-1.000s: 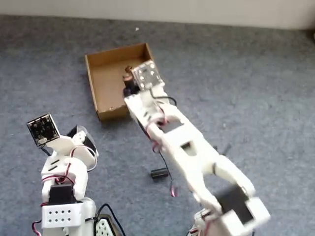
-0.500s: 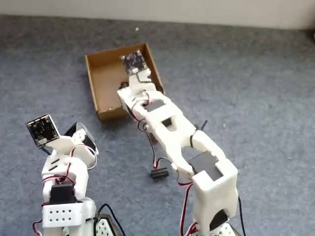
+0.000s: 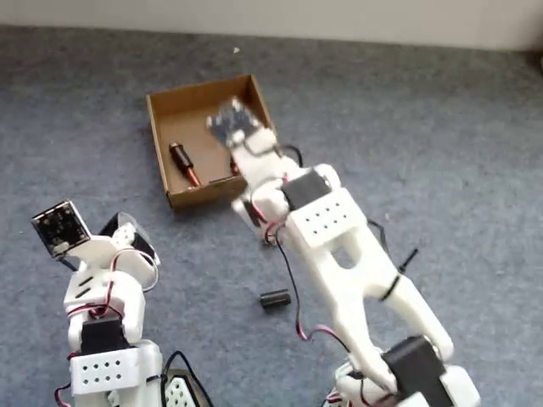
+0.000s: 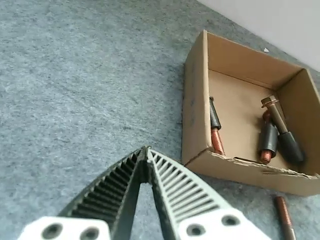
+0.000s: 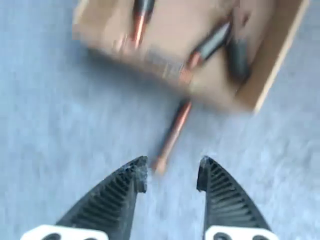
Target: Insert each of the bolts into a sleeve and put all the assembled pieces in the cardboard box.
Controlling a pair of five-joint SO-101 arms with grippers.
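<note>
The cardboard box (image 3: pixel 161 127) lies on the grey carpet at the back. Three bolts in black sleeves (image 4: pixel 215 125) (image 4: pixel 269 137) (image 4: pixel 285 135) lie inside it. A bare copper bolt (image 5: pixel 172 131) rests on the carpet just outside the box's near wall (image 5: pixel 150 57). My right gripper (image 5: pixel 172 172) is open well above the carpet, its fingertips hovering over the bolt's near end. A loose black sleeve (image 3: pixel 274 298) lies on the carpet beside the right arm (image 3: pixel 339 246). My left gripper (image 4: pixel 145 150) is shut and holds nothing, well short of the box (image 4: pixel 195 100).
Grey carpet covers the whole table, with open room to the right of the right arm and left of the box. The left arm (image 3: pixel 106 288) stands at the front left. Red and black cables (image 3: pixel 297 314) trail from the right arm near the sleeve.
The right arm has drawn back from over the box and its wrist has turned; a sleeved bolt now shows on the box floor. The left arm shifted slightly left.
</note>
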